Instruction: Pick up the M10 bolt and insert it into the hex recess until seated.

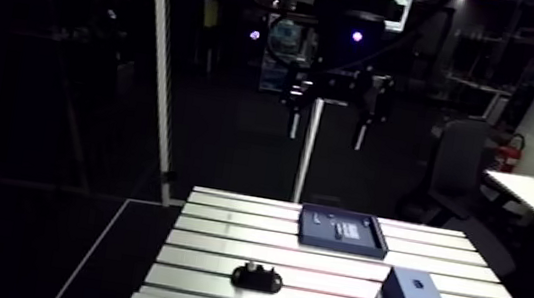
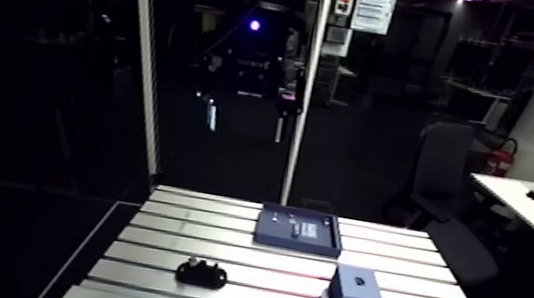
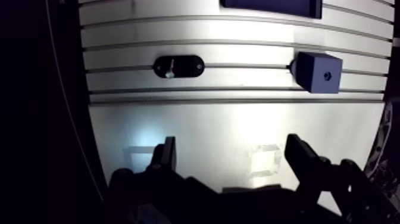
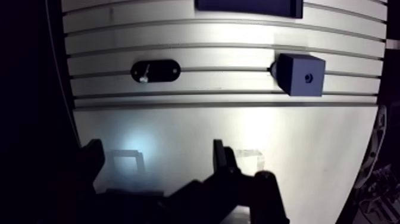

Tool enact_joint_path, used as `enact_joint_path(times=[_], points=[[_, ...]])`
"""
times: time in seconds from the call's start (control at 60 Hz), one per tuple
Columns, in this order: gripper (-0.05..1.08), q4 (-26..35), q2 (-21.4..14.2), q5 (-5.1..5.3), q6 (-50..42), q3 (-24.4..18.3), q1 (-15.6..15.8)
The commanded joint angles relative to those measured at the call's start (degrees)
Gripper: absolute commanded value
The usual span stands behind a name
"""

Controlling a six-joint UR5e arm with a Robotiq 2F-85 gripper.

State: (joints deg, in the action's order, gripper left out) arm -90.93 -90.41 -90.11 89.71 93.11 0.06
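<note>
A small silvery bolt (image 3: 170, 69) stands in a black oval holder (image 3: 178, 66) on the slotted table. To the holder's side sits a blue-grey cube (image 3: 319, 72) with a small dark recess (image 3: 326, 75) in its upper face. In the arm view the holder (image 1: 257, 278) and the cube (image 1: 411, 295) lie near the table's front edge. My gripper (image 3: 233, 154) hangs high above the table, in front of both things. It is open, with nothing between its fingers (image 3: 166, 152). The arm view shows the gripper (image 1: 326, 130) far above the table.
A flat dark-blue tray (image 1: 343, 229) holding small parts lies at the back of the table (image 1: 216, 245), beyond the cube. A smooth plate (image 3: 208, 131) adjoins the slotted surface under the gripper. An upright post (image 1: 309, 147) stands behind the table.
</note>
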Motion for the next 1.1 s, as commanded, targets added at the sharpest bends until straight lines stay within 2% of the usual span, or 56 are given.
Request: enact_joint_path(times=[0.017,0.167,0.617,0.767,1.1], points=[[0.01,-7.59,-0.08,0.34,-0.19,4.79,2.06],[0.01,-14.05,0.19,0.25,-0.12,8.85,3.25],[0.01,-23.47,2.32,0.17,-0.20,15.93,5.11],[0.02,-25.47,3.21,0.24,-0.12,17.27,5.78],[0.02,-33.45,5.68,-0.53,0.76,20.96,7.85]])
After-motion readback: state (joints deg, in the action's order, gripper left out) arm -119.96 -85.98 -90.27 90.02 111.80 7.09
